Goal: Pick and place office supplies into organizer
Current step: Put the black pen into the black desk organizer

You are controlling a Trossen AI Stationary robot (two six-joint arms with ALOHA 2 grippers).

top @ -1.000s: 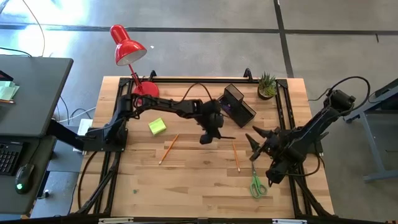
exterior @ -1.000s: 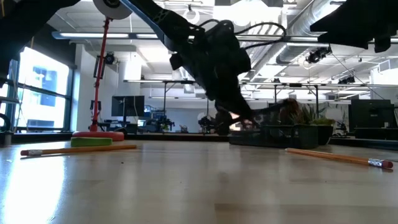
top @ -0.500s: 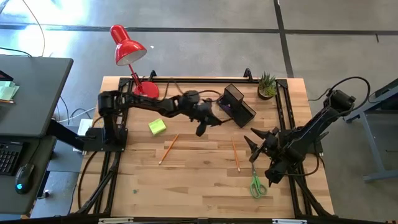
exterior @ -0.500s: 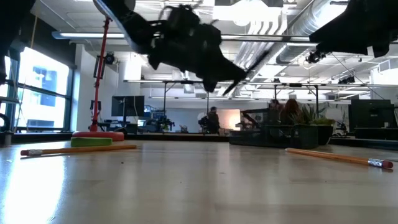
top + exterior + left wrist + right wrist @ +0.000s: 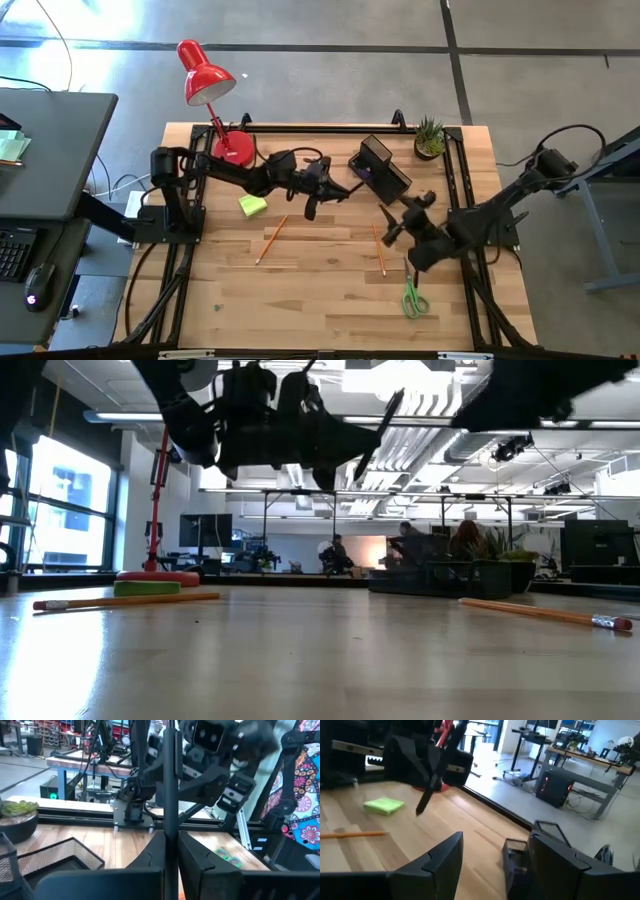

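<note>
The left gripper (image 5: 322,192), clamped on a thin dark pen (image 5: 345,190), hangs just beside the black wire-mesh organizer (image 5: 382,167). The right gripper (image 5: 398,222) gapes empty near it. Two orange pencils (image 5: 271,239), a yellow-green sticky-note block (image 5: 253,204) and green-handled scissors (image 5: 413,296) are left on the wooden table (image 5: 320,300).

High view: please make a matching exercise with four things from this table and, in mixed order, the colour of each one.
Things:
1. desk lamp
2. sticky-note block
3. scissors handles
4. organizer

Colours:
A. black
B. red
C. green
D. yellow-green

Pairs: 1-B, 2-D, 3-C, 4-A
</note>
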